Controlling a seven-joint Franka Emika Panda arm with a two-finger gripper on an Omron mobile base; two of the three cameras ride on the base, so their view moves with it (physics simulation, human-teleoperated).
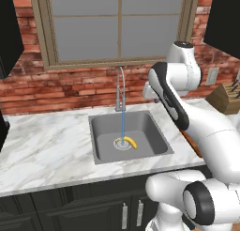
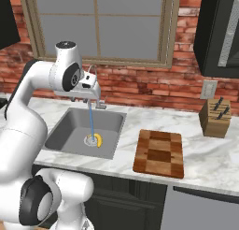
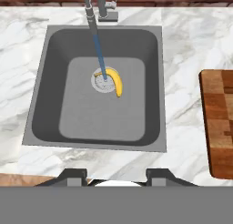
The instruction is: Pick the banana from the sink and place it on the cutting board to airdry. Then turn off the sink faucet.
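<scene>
**Banana not yet picked, water running**

The gripper [image 3: 116, 175] hangs high over the near rim of the sink [image 3: 41, 104], looking straight down into it. Its two fingertips [image 3: 73, 175] show at the bottom of the hand view with nothing between them; how wide the jaws stand I cannot tell from these pictures. It holds nothing.

The banana [image 3: 115, 82] lies on the basin floor, well below the gripper and ahead of it, curled against the drain [image 3: 103, 80] and touching its rim. A blue stream of water [image 3: 100, 59] falls from the faucet [image 3: 91, 9] onto the drain just beside the banana, so the faucet is on. From the base cameras the banana [image 1: 131, 142] sits at the foot of the stream, with the arm [image 1: 173, 96] raised above the counter [image 1: 42, 145].

The board [image 3: 220, 123] lies off to the gripper's right on the counter, apart from the sink, and it is bare.

As I judge it, no step of the task is finished. Left to do: descend into the basin, grasp the banana, carry it right onto the board, release, then reach for the faucet lever at the far rim and shut the water off.
</scene>
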